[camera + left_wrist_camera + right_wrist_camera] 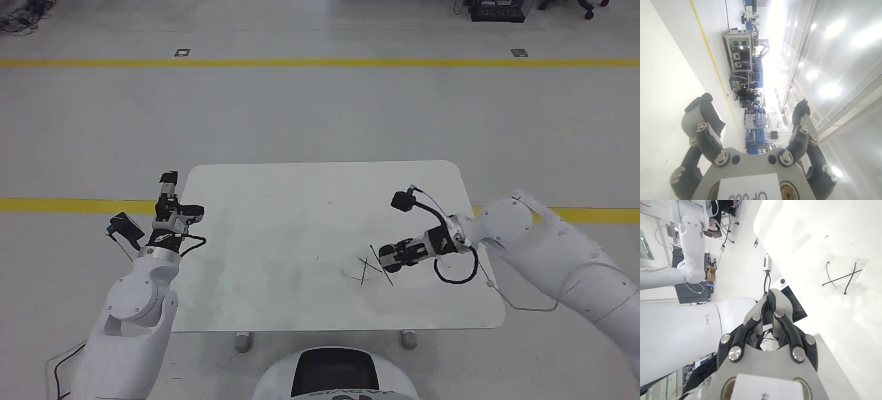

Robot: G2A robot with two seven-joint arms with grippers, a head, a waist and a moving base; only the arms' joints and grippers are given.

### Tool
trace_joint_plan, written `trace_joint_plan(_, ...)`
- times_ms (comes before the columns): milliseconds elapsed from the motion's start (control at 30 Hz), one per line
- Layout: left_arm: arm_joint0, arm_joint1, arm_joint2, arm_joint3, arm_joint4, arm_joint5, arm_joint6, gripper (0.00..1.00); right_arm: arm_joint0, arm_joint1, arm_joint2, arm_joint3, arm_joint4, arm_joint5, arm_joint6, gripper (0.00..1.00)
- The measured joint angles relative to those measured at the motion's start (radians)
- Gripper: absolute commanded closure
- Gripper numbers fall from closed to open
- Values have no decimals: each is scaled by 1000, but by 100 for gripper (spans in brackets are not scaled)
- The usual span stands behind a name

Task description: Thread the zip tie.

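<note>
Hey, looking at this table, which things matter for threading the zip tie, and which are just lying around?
For the job:
zip ties
right hand
left hand

Just lying about:
clear sheet under the ties
table
yellow floor line

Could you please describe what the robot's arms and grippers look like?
The left arm and right arm have smooth, rounded white shells. The left gripper and right gripper each have a grey metal plate with silver screws, black linkages, grey fingers with black pads and a white printed label. A black cable loops along the right wrist.
</note>
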State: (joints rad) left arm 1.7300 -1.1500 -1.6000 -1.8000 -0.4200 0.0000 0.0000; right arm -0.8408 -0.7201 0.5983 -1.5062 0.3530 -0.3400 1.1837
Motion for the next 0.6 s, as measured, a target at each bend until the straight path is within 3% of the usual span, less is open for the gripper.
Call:
trace_joint_plan(200,0,0,0,0,0,0,0,0,-34,-56,52,66,50,0,153,100)
trace_joint_plan(300,0,0,0,0,0,0,0,0,-41,-87,76,96,56,0,153,100)
trace_joint_plan(600,0,0,0,0,0,0,0,0,-40,-88,78,97,55,0,139,100)
